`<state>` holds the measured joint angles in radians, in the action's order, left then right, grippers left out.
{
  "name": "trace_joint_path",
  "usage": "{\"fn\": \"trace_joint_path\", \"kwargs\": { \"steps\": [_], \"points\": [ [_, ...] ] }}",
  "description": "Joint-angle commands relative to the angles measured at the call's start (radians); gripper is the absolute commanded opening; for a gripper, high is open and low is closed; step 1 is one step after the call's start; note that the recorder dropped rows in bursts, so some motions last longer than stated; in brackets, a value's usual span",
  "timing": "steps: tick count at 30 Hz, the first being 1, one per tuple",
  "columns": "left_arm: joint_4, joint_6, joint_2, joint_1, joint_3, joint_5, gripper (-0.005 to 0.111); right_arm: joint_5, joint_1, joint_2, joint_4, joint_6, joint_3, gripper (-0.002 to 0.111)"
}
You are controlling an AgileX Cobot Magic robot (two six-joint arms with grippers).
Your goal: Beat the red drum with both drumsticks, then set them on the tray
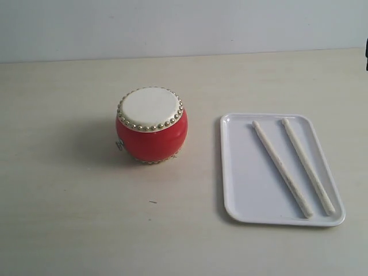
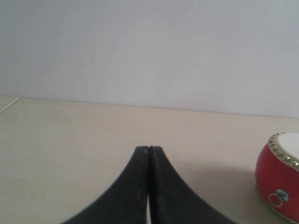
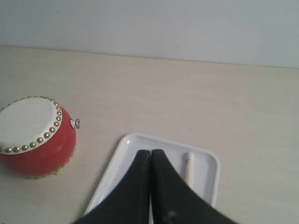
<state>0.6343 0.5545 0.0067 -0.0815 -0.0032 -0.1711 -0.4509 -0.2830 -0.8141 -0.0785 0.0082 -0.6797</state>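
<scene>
The red drum [image 1: 151, 125] stands upright on the pale desk [image 1: 69, 218], cream skin up; just to its right, apart from it, lies the white tray [image 1: 246, 172]; two pale wooden drumsticks rest side by side inside the tray, one [image 1: 282, 168] nearer the drum, the other [image 1: 307, 166] beside it, roughly parallel, not touching; the left gripper [image 2: 148, 150] has its jaws pressed together, empty; the right gripper [image 3: 150, 152], above the tray's edge, likewise has its jaws closed on nothing.

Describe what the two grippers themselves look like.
Both the left gripper and the right gripper have matte black fingers, broad at the base and curving in to narrow tips. The right one bears a small brownish speck. No cables show.
</scene>
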Motion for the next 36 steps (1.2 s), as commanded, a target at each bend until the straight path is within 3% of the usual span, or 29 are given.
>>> {"fn": "trace_joint_path", "kwargs": {
  "steps": [1,2,4,26,32,36],
  "points": [
    [-0.573,-0.566,-0.007,-0.002,0.003,0.009,0.000,0.012,-0.002,0.006,0.001,-0.008,0.008,0.000],
    [-0.669,-0.656,-0.007,-0.002,0.003,0.009,0.000,0.012,-0.002,0.006,0.001,-0.008,0.008,0.000],
    [-0.721,-0.743,-0.007,-0.002,0.003,0.002,0.000,0.012,-0.002,0.006,0.001,-0.008,0.008,0.000],
    [-0.701,-0.746,-0.007,-0.002,0.003,0.000,0.000,0.006,-0.002,0.020,0.033,-0.062,0.008,0.000],
    [-0.701,-0.746,-0.007,-0.002,0.003,0.000,0.000,0.035,0.020,0.276,0.120,-0.066,0.061,0.000],
    [-0.701,-0.746,-0.007,-0.002,0.003,0.000,0.000,0.235,0.108,0.497,0.140,-0.066,0.301,0.000]
  ]
}}
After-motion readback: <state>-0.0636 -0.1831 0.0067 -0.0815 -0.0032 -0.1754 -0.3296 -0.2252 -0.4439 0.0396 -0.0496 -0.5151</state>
